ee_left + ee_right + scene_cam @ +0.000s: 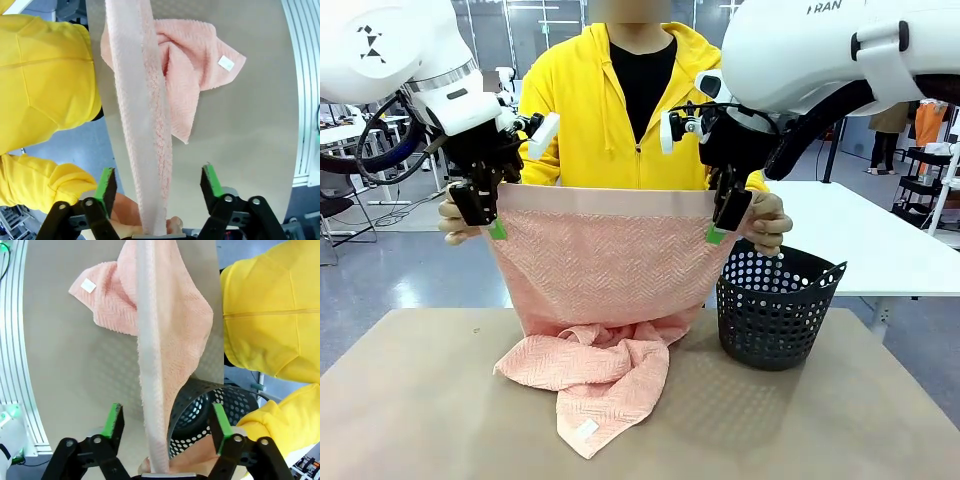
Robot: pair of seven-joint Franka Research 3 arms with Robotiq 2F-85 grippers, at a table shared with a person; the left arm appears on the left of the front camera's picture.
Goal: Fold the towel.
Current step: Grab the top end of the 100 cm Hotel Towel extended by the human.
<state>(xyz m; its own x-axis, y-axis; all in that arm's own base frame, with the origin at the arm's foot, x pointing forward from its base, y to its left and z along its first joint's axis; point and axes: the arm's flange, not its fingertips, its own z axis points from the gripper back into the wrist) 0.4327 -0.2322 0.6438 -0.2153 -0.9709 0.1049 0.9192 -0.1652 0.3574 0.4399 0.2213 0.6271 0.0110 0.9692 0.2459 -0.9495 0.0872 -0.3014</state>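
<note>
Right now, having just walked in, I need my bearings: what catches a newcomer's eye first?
A salmon-pink terry towel hangs mid-picture from the hands of a person in a yellow hoodie, its lower end bunched on the tan table. The left gripper and right gripper straddle its top corners, jaws open.

Towel (600,265) hangs before the person (590,110), lower end on the table (420,400), basket (775,310) to its right
</note>
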